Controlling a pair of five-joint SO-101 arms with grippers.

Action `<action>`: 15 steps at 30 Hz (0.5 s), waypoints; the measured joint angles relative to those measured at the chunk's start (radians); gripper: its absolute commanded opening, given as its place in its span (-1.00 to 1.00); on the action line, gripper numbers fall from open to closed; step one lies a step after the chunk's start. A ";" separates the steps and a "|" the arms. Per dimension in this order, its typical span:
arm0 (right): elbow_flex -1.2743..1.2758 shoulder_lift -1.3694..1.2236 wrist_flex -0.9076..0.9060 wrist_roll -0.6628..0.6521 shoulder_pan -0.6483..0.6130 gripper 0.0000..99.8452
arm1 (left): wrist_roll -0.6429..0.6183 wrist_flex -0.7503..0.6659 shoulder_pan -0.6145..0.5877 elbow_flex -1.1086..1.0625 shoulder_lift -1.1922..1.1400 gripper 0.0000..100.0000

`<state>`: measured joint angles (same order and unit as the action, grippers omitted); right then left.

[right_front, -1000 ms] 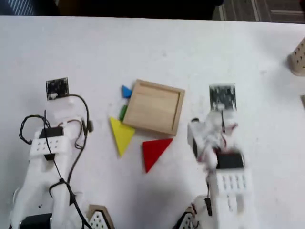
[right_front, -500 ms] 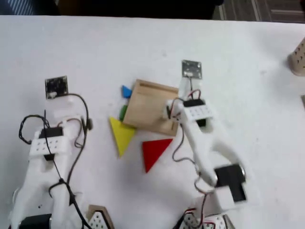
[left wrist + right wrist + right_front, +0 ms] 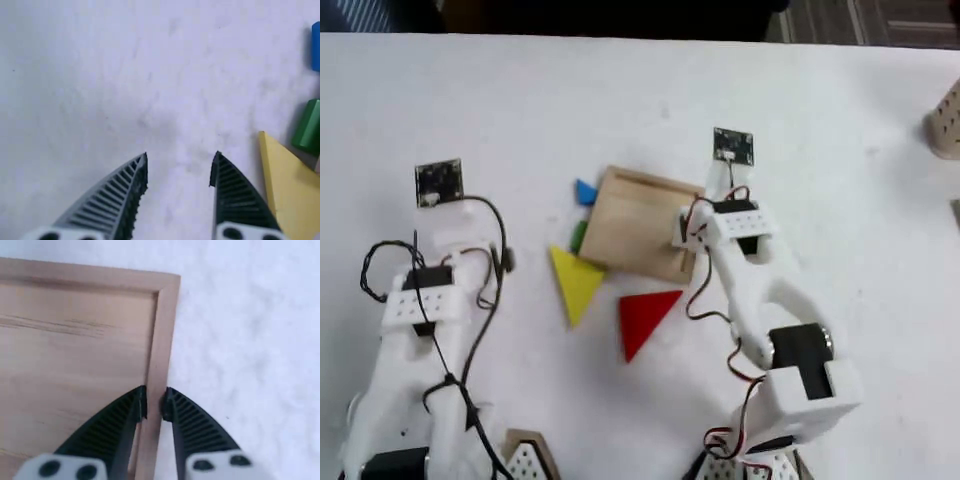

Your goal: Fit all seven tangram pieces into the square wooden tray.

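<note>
The square wooden tray (image 3: 630,225) lies empty mid-table, slightly turned. My right gripper (image 3: 698,222) sits at its right side; in the right wrist view the gripper (image 3: 154,402) is shut on the tray's rim (image 3: 167,330). Left of the tray lie a blue piece (image 3: 585,191) and a green piece (image 3: 578,236). A yellow triangle (image 3: 575,282) and a red triangle (image 3: 642,318) lie in front of it. My left gripper (image 3: 180,167) is open over bare table, with the yellow triangle (image 3: 285,180), green piece (image 3: 306,127) and blue piece (image 3: 316,45) off to one side.
A pale wooden peg object (image 3: 945,125) stands at the right table edge. A small wooden block (image 3: 525,450) sits near the front between the arm bases. The white table is open behind the tray and to its far right.
The right arm swung from the right over to the tray and closed on its right rim. The tray has stayed where it was. The left arm kept still.
</note>
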<state>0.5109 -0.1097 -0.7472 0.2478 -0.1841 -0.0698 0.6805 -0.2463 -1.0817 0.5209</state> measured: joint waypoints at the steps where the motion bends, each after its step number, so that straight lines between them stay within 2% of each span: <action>1: 0.000 0.012 -0.012 0.000 0.021 -0.97 | 0.000 0.000 0.000 0.000 0.000 -0.57; 4: 0.002 0.072 -0.058 -0.011 0.094 -0.97 | 0.000 0.000 0.000 0.000 0.000 -0.57; 6: 0.002 0.129 -0.097 -0.072 0.141 -0.97 | 0.000 0.000 0.000 0.000 0.000 -0.57; 15: 0.002 0.341 -0.319 -0.519 0.305 -0.97 | 0.000 0.000 0.000 0.000 0.000 -0.57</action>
<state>0.5125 0.2309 -1.0664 -0.2708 0.1212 -0.0698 0.6805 -0.2463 -1.0817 0.5209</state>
